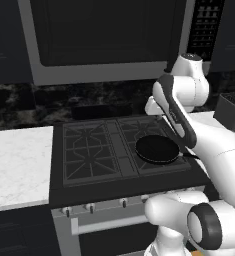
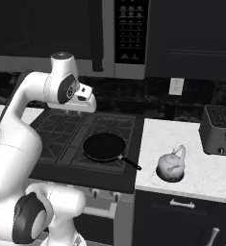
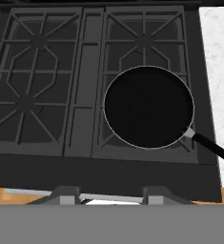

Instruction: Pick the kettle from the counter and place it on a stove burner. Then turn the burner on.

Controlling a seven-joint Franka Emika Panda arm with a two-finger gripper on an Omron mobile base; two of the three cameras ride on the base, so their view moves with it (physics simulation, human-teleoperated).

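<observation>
The small silvery-grey kettle point(image 2: 171, 166) stands upright on the white marble counter point(image 2: 206, 178), just right of the stove, with its pale handle arching over it. My gripper point(image 2: 83, 108) hovers well above the front of the cooktop, far to the left of the kettle, and points down. In the hand view its two tips point(image 3: 111, 195) stand apart with nothing between them. Below them lie the dark grate burners point(image 3: 27, 100). A flat black frying pan point(image 3: 149, 107) covers the front right burner, its handle pointing toward the counter. I see no flame on any burner.
A grey toaster point(image 2: 219, 129) sits at the back of the right counter, behind the kettle. Another stretch of marble counter point(image 1: 19, 165) lies left of the stove. Stove knobs point(image 1: 91, 206) line the front panel. A microwave and dark cabinets hang above.
</observation>
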